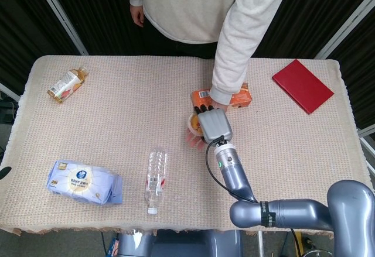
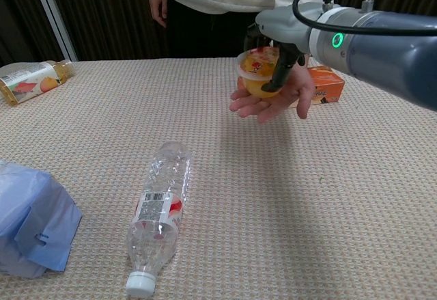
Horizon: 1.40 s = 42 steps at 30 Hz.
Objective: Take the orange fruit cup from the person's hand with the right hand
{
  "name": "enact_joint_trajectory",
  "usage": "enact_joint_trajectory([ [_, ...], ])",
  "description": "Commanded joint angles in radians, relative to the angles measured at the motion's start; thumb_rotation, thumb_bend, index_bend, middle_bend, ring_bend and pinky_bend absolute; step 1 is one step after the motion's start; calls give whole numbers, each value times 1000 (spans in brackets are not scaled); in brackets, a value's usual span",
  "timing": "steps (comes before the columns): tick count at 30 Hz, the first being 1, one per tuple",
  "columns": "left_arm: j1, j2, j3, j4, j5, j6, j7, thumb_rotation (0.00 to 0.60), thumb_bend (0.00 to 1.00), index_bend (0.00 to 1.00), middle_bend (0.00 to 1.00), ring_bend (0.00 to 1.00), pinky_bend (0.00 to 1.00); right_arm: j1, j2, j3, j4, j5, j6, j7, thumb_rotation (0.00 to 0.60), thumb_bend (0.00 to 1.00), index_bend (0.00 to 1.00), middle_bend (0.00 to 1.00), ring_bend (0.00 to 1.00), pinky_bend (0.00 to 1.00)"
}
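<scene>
The orange fruit cup (image 1: 193, 122) (image 2: 257, 69), clear with a printed lid, rests on the person's upturned palm (image 2: 273, 102) (image 1: 196, 141) above the middle of the table. My right hand (image 1: 214, 125) (image 2: 283, 30) sits over the cup from the right. Its dark fingers (image 2: 280, 67) curl down around the cup's sides and grip it, while the palm still supports it from below. In the head view my right hand covers most of the cup. My left hand appears in neither view.
An orange carton (image 1: 225, 97) (image 2: 324, 85) lies just behind the person's hand. A red book (image 1: 302, 85) is at the far right. A clear bottle (image 1: 155, 178) (image 2: 158, 211), a blue wipes pack (image 1: 84, 182) (image 2: 27, 225) and a tea bottle (image 1: 67, 85) (image 2: 31, 80) lie to the left.
</scene>
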Motion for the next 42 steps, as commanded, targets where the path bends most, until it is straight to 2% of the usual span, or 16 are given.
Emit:
enact_joint_trajectory([
  [1,1,-1,1,-1,3,1,3,600,0,0,0,0,0,-23,-12,-25,17,-82,22,57,600,334,682,667,572,574],
  [9,0,-4,2,-1,2,1,12,600,0,1,0,0,0,-62,55,-28,-63,-155,76,79,600,335,686,670,575,577],
  [15,3,-5,1,-7,3,9,24,600,0,1,0,0,0,-166,215,-68,-252,-192,153,99,600,335,679,665,574,577],
  [18,4,-6,1,-10,2,12,32,600,0,1,0,0,0,-233,294,-110,-323,-236,179,142,600,335,676,657,569,577],
  [21,5,-7,1,-14,6,17,40,600,0,1,0,0,0,-304,345,-167,-346,-298,195,205,600,335,672,646,557,575],
  [27,6,-12,3,-20,12,20,58,600,0,1,0,0,0,-428,368,-299,-281,-378,187,317,600,334,666,619,534,539],
  [30,4,-16,4,-21,12,15,70,600,0,1,0,0,0,-473,353,-342,-228,-403,166,375,600,334,655,605,527,531],
  [32,2,-20,4,-22,10,11,78,600,0,1,0,0,0,-498,337,-360,-189,-419,146,414,600,312,613,564,497,517],
  [33,1,-21,4,-22,9,10,81,600,0,2,0,0,0,-503,334,-364,-178,-424,139,422,600,277,555,503,435,507],
  [35,-1,-25,4,-22,7,8,88,600,0,2,0,0,0,-516,327,-378,-154,-442,104,453,600,201,416,338,251,451],
  [37,-2,-27,3,-21,5,7,91,600,0,1,0,0,0,-524,331,-384,-151,-445,58,506,600,137,246,125,49,290],
  [39,-1,-29,3,-21,5,9,94,600,0,1,0,0,0,-525,352,-392,-164,-421,-21,557,600,109,155,23,0,176],
  [42,-1,-30,3,-21,6,11,95,600,0,1,0,0,0,-516,380,-405,-162,-407,-92,556,600,86,97,0,0,52],
])
